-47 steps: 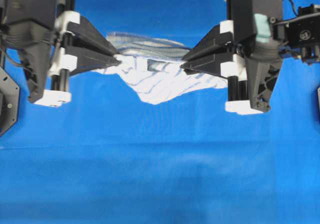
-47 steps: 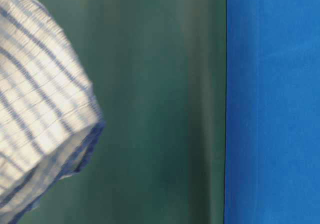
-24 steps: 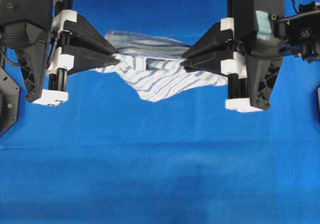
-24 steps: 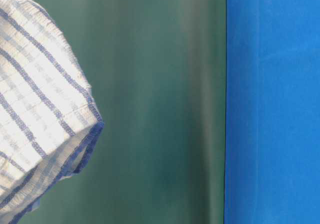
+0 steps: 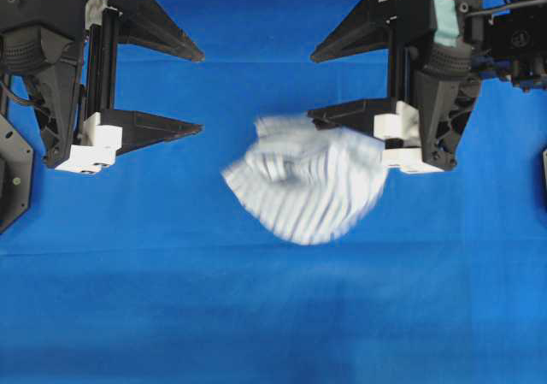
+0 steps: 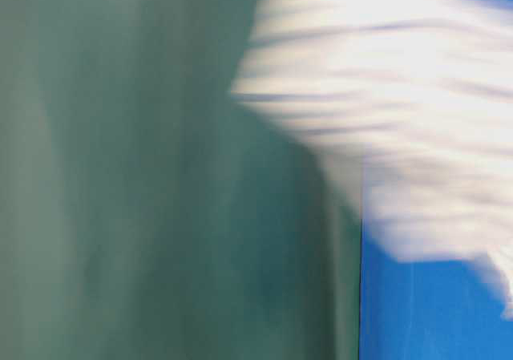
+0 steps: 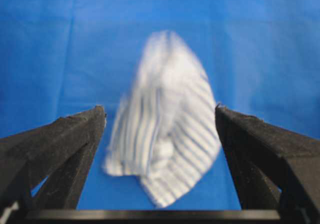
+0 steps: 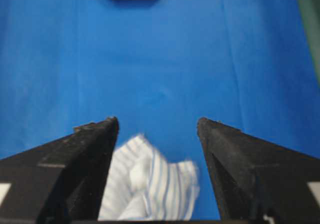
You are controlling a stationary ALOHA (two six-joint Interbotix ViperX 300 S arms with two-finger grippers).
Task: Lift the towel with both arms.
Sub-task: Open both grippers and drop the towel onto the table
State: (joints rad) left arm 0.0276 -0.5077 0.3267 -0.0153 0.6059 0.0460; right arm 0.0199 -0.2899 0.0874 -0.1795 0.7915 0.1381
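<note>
Towel [image 5: 305, 186] blurred, bunched, both end effectors spread

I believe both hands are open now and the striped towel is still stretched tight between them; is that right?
Not quite. Both the left hand and right hand are open, but the towel is no longer stretched between them; the overhead view shows it loose, blurred, bunched beside the right hand.

From overhead I see my left hand [image 5: 202, 93] spread wide with nothing between its fingers, well apart from the towel [image 5: 306, 185]. My right hand [image 5: 311, 85] is spread too, its lower finger overlapping the towel's upper edge. The towel shows motion-blurred and bunched against the blue tablecloth [image 5: 256, 316] covering the counter.
</note>
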